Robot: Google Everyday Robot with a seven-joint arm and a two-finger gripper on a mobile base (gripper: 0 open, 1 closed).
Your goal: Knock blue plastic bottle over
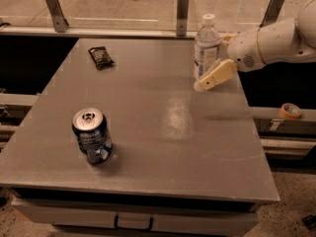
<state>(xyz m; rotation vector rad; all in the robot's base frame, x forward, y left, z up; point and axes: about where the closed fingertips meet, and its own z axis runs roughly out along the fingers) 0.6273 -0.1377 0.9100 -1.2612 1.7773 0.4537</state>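
Grey and faintly glossy, the bench [148,147] fills most of what I can see from here; the blue plastic bottle [206,43] stands upright near its far right corner, clear-walled, with a white cap and a pale label around its middle; the robot's white arm [276,41] reaches in from the right edge, and its tan hand [205,83] slants down and to the left, low against the bottle's right side near the base; it looks to be touching the bottle or just beside it, and I cannot say which; whether the hand is open or closed I cannot tell from this angle, and it has hold of nothing that I can see; well apart from all this, near the front left of the bench, a short blue soda can [92,135] stands with its silver top showing, leaning a little; a small dark snack packet [101,57] lies flat toward the far left; off the bench, on a ledge to the right, sits a roll of tan tape [290,111]; a metal rail with upright posts [182,6] runs along behind the bench's far edge.
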